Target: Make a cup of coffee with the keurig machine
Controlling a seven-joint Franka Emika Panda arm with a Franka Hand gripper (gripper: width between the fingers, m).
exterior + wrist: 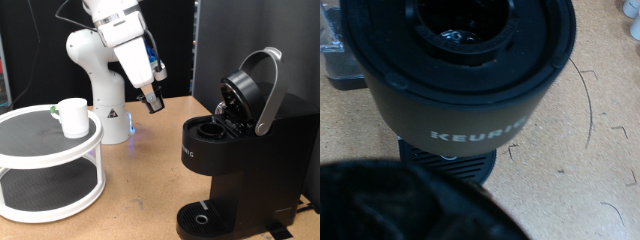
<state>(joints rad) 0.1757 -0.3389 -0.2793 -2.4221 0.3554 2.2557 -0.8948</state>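
The keurig machine (240,150) stands at the exterior view's right, black and boxy, with its lid (240,90) swung up and the silver handle (266,92) raised. Its pod chamber (210,127) is open; what lies inside it is too dark to make out. My gripper (152,103) hangs in the air to the left of the open lid, touching nothing, with no object visible between its fingers. The white cup (72,116) sits on the top of a white round rack (40,150) at the left. The wrist view looks down on the open chamber (460,25), the KEURIG lettering (475,131) and the drip tray (445,162).
A small green object (52,112) lies beside the cup on the rack's top shelf. The arm's white base (108,105) stands behind the rack. The round drip tray (205,218) sits at the machine's foot. A dark blurred shape (410,205) fills one edge of the wrist view.
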